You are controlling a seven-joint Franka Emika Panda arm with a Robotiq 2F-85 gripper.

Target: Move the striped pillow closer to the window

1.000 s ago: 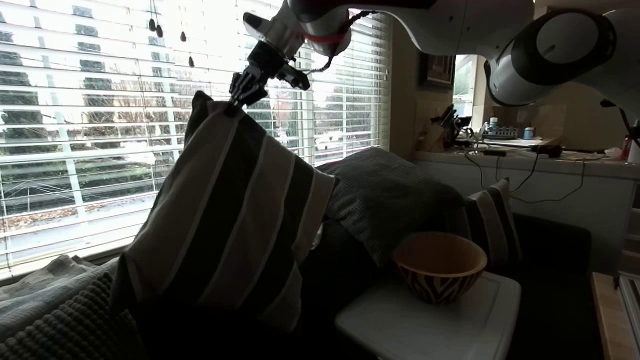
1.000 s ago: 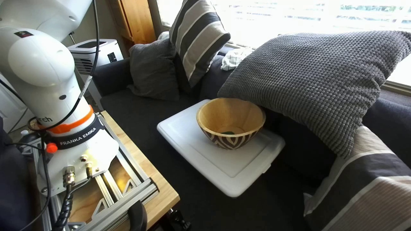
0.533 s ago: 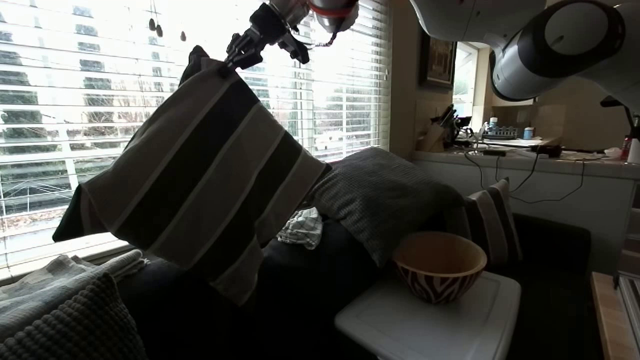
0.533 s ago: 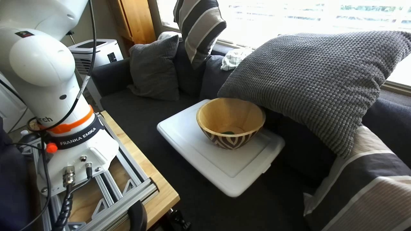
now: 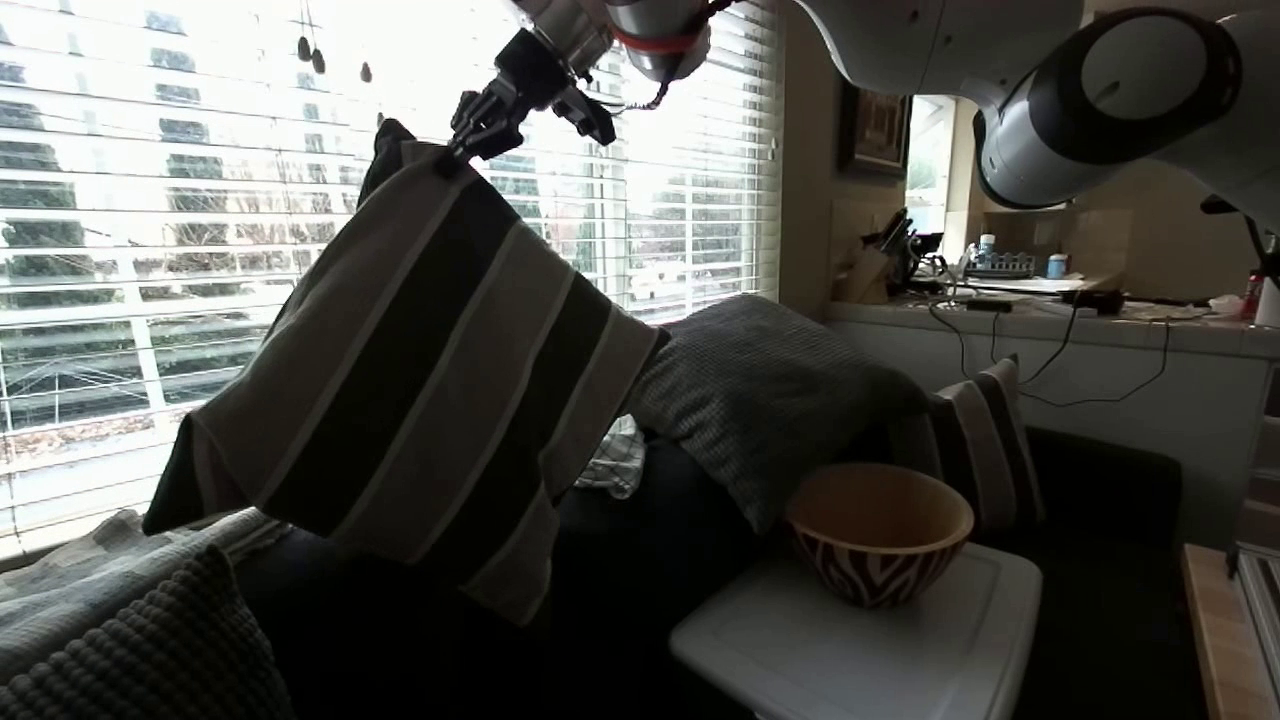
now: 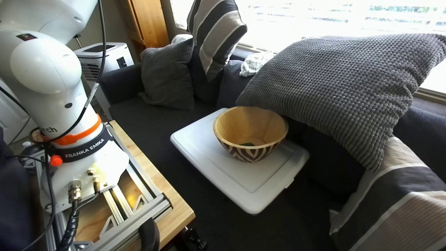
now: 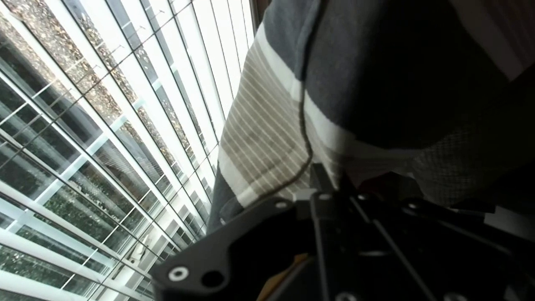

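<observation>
The striped pillow (image 5: 430, 370) hangs tilted from my gripper in front of the window (image 5: 230, 240). It also shows in an exterior view (image 6: 217, 35), its top cut off by the frame, and in the wrist view (image 7: 267, 125). My gripper (image 5: 455, 163) is shut on the pillow's upper edge; its fingers (image 7: 328, 182) pinch the cloth in the wrist view. The pillow's lower edge hangs above the dark couch; whether it touches the couch back cannot be told. The window's slatted blinds fill the left of the wrist view (image 7: 108, 159), close beside the pillow.
A large grey textured pillow (image 6: 341, 80) leans on the couch back. A finely ribbed cushion (image 6: 167, 76) stands at the couch end. A checked cloth (image 6: 256, 62) lies on the couch back. A wooden bowl (image 6: 251, 136) stands on a white lid (image 6: 205, 150). Another striped pillow (image 6: 390, 205) lies below the grey one.
The gripper has lifted the striped pillow, whose lower left corner swung out toward the window; since half a second ago both have sunk slightly. The checked cloth shows now beneath it.
</observation>
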